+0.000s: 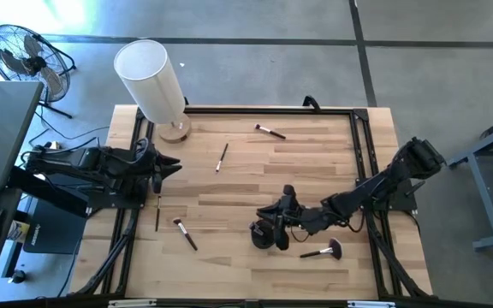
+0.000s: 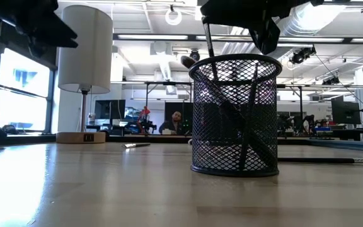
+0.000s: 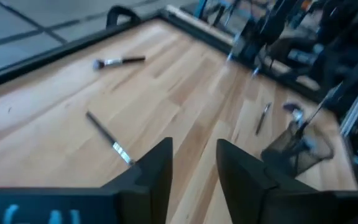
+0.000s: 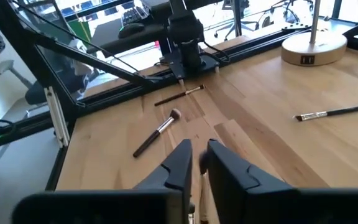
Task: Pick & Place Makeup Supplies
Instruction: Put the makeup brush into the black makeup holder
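Jaws on my right arm stand a narrow slit apart directly over the black wire-mesh cup, and a slim dark-handled brush rises nearly upright from the cup's rim towards them; whether the jaws touch it at all I cannot tell. Several more dark handles lean inside the mesh, so part of the job is done. My left jaws are apart and hold nothing. They hover well away from the cup, on the side of the tall white cylinder lamp. On the wooden tabletop five makeup supplies lie loose. A short brush with a wide fluffy head lies just beside the cup, and a dark-handled brush with a silver ferrule lies near the cup on its lamp side. Beyond that one is a thin dark stick, close under my left jaws. A pencil-thin brush and a silver-ferruled brush lie well apart from the cup, towards the lamp's edge. I judge this the drop-off step. Next, the right arm should lift clear of the rim, then go for the fluffy-headed brush, jaws set across its handle.
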Controlling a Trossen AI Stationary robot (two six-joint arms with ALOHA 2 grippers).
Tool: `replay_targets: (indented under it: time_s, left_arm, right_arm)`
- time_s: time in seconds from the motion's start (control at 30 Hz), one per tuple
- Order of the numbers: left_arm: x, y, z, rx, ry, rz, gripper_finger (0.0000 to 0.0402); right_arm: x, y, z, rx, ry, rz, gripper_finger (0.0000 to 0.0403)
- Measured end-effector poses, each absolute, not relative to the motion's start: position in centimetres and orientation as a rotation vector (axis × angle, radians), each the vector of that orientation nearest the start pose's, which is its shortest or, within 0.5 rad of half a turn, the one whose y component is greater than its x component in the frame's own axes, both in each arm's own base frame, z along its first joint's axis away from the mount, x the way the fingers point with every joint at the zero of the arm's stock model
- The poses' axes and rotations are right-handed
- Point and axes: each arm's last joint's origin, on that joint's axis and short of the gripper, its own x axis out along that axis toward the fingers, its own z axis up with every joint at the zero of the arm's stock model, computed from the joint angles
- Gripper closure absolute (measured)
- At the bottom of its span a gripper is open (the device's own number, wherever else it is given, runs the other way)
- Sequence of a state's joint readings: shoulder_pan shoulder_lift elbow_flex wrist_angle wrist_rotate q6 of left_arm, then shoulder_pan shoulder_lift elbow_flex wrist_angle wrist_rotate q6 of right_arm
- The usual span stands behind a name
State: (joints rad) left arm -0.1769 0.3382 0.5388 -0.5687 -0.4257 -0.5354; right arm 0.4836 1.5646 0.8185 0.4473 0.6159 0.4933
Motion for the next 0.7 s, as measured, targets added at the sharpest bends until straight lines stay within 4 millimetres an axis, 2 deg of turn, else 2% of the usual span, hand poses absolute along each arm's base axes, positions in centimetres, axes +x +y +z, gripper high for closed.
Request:
replay_targets:
  time_s: [0.2,0.37,0.53,0.7]
  left_arm:
    - [10.5,-0.7,26.5,-0.404,0.302,0.307,0.0268]
    - [13.6,-1.4,25.1,-0.468,0.433,0.338,0.0268]
    - [17.0,-2.0,24.2,-0.564,0.564,0.405,0.0268]
    - [19.9,-2.6,24.2,-0.593,0.646,0.433,0.0268]
  right_arm:
    - [30.0,13.0,21.4,0.320,0.278,-0.155,0.0301]
    - [29.4,11.7,22.1,0.315,0.389,-0.024,0.0270]
    - [27.6,10.0,23.7,0.383,0.551,0.132,0.0261]
    - [26.1,7.6,24.5,0.246,0.637,0.150,0.0271]
